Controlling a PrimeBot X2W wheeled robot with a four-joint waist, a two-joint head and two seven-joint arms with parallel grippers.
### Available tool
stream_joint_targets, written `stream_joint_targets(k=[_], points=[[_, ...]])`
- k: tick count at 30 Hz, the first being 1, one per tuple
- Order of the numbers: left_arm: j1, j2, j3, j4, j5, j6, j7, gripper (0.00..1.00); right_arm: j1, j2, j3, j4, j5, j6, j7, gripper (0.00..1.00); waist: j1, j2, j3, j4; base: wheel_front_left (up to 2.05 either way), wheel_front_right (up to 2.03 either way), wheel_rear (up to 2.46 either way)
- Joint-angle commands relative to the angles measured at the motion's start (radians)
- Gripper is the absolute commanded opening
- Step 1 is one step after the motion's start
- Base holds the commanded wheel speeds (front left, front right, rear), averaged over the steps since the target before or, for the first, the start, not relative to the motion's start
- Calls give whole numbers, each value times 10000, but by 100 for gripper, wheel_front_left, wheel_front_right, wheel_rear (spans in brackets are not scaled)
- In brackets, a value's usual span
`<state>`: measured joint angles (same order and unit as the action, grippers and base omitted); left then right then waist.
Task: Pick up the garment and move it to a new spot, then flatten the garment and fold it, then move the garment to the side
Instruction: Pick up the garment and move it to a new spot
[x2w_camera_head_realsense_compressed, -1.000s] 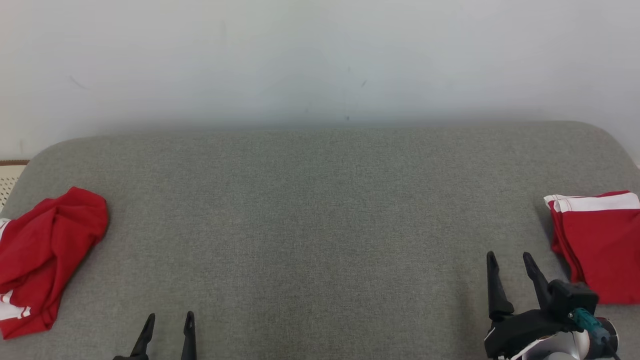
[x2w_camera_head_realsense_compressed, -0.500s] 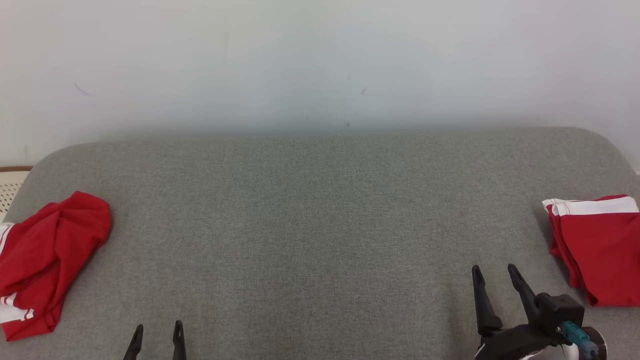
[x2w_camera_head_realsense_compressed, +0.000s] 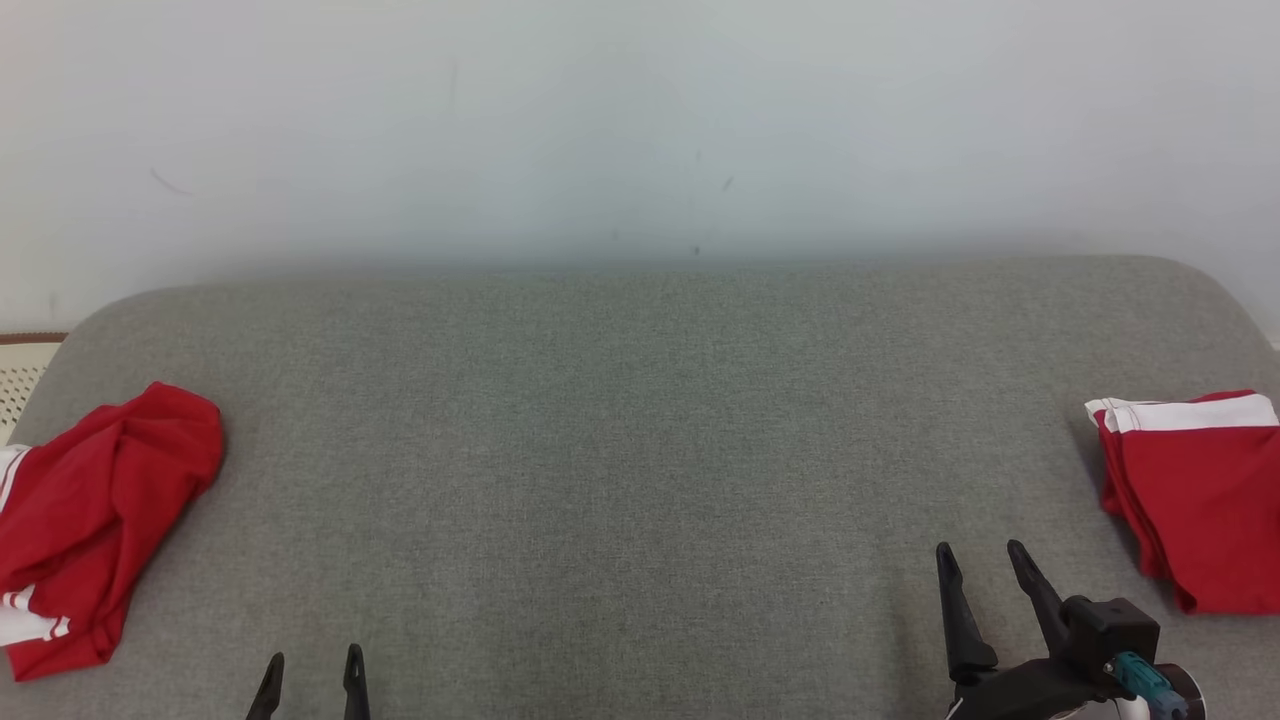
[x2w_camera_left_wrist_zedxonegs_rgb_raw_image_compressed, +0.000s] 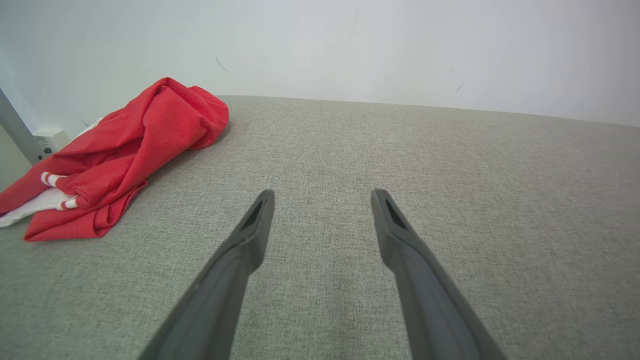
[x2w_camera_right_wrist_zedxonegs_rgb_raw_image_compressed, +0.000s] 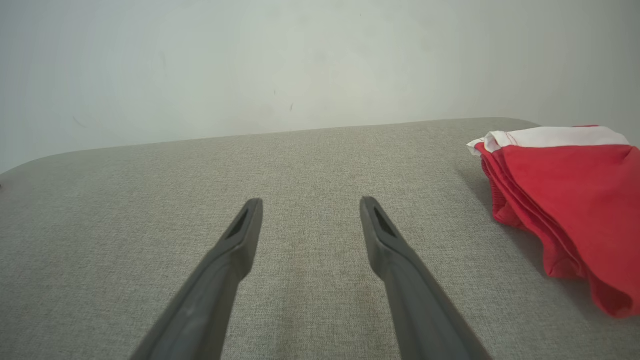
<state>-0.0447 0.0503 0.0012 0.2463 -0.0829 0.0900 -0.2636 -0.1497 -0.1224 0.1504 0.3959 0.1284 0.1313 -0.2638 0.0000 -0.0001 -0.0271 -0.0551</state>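
Lying on one cushion (x2w_camera_head_realsense_compressed: 640, 420): two red pieces, crumpled garment (x2w_camera_head_realsense_compressed: 100, 520) and folded garment (x2w_camera_head_realsense_compressed: 1200, 500).
Both gape empty, left gripper (x2w_camera_head_realsense_compressed: 314, 657) and right gripper (x2w_camera_head_realsense_compressed: 979, 548); each wrist view catches its nearer piece.

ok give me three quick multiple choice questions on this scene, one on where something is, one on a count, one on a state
1. Where does the crumpled red garment lie on the grey cushion?
A. at the robot's left edge
B. in the middle
C. at the far edge by the wall

2. How many red garments are on the cushion?
A. one
B. two
C. three

3. The right end effector is:
A. open and empty
B. shut on cloth
C. shut on nothing

Answers:
1 A, it sits at the left side of the head view.
2 B, the crumpled one plus a folded garment at the right.
3 A, its fingers stand apart with bare cushion between them.
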Motion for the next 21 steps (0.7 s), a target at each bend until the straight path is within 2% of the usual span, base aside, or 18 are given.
stream_joint_targets(k=[1,11,21], points=[[75,9,58,42,-48,33,-12,100,80,5,5,0,-31,-12,-4,100,0,1,15,18,0,0,0],[97,10,263,-41,-402,-51,-12,100,124,9,29,23,-132,-12,-4,100,0,1,159,521,0,0,0],[229,7,651,-4,-138,72,-14,100,113,7,206,-52,-136,-12,-4,100,0,1,308,1678,0,0,0]])
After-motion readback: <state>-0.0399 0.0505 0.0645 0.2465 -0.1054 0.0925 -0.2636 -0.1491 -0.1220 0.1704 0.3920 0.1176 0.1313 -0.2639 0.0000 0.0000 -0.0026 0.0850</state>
